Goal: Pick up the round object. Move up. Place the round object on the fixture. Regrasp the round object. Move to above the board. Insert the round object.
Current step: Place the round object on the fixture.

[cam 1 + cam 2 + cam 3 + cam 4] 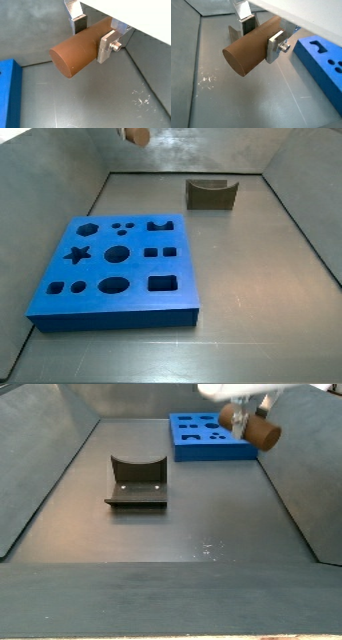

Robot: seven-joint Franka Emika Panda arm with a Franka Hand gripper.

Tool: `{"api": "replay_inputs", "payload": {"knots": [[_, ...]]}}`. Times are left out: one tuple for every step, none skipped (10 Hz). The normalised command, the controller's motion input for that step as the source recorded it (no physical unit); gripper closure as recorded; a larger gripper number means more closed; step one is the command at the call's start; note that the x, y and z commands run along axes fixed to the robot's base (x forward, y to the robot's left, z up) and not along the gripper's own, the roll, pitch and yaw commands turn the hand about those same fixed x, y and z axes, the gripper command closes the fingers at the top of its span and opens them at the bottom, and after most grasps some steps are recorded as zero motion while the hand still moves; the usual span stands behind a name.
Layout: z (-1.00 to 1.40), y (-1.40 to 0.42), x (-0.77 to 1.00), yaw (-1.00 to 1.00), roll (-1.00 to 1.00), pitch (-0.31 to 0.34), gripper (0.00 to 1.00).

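The gripper (92,37) is clamping the round object (79,51) crosswise, silver finger plates pressing on either side of the peg's barrel in both wrist views, the flat round end jutting out toward the camera. So the pick is done, and the lift looks done as well: in a side view the gripper (249,419) is hanging high over the floor with the round object (262,434) tilted beneath it, nothing touching it but the fingers.

In that same side view the fixture (136,484) is sitting at about nine o'clock from the peg, well apart, its U-shaped notch empty. The board (209,438) is lying just beyond at roughly ten o'clock, close by the gripper.

From the opposite side view, only the peg's end (135,135) is peeking in at the frame's twelve o'clock edge (the gripper itself is cropped out there), while the fixture (211,194) is waiting near the back wall and the board (118,272) is filling the near floor, every hole unoccupied.

My read: two steps banked, four outstanding. The peg is yet to be laid in the notch, regrasped, carried over the board and inserted. The sideways hold is probably why the regrasp is needed, since a round hole wants the peg going in end first.
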Motion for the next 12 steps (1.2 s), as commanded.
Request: {"api": "replay_inputs", "payload": {"knots": [[0.26,0.01,0.0,0.03,0.17,0.156,1.0],[0.44,-0.49,1.0,-1.0,0.14,0.109,1.0],[0.38,-0.49,1.0,-1.0,0.14,0.114,1.0],[0.34,-0.4,1.0,-1.0,0.15,0.157,1.0],[0.29,-0.33,1.0,-1.0,0.15,0.189,1.0],[0.22,-0.27,1.0,-1.0,0.16,0.236,1.0],[0.19,-0.22,1.0,-1.0,0.18,0.293,1.0],[0.17,-0.19,1.0,-1.0,0.2,0.344,1.0],[0.11,-0.12,1.0,-1.0,0.26,0.511,1.0],[0.08,-0.08,0.93,-0.58,0.23,0.528,1.0],[0.06,-0.05,0.84,-0.34,0.18,0.485,1.0],[0.03,-0.02,0.74,-0.18,0.12,0.403,1.0]]}}
